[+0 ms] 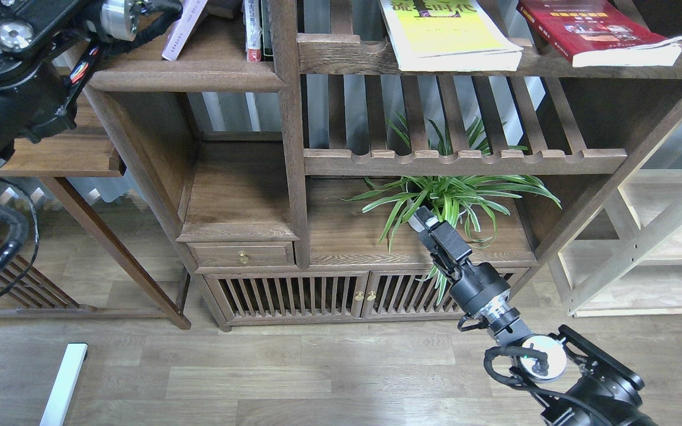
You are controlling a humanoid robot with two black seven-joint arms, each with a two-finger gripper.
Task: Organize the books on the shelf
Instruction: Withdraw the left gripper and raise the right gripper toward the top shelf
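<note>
The tall wooden bookcase [293, 148] fills most of the head view and stands on a pale plank floor [317, 367]. At its upper left is the shelf [187, 71], a solid dark-brown board with a rounded front edge. On this shelf the lilac book [184, 26] leans tilted, with its top cut off by the frame, and a few other upright books [256, 29] stand just beside the vertical post. To the right, the upper slatted rack [495, 59] carries two books lying flat: the yellow-green book [447, 35] toward the middle and the dark red book [598, 32] toward the right, both with their white page edges over the front rail. The two are apart from each other. Under the lower slatted rack [465, 160] a green striped plant [447, 198] spreads its long leaves over a flat board. At the bottom are a small drawer [241, 254] and slatted cabinet doors [293, 296]. The left arm [9, 71] comes in at the upper left corner, close to the lilac book, but its far end goes out of the picture, so the gripper is not visible. The right arm rises from the lower right, and the right gripper [417, 218] is in front of the plant, holding nothing; it looks dark and seen end-on, so I cannot tell if its fingers are spread or closed.
</note>
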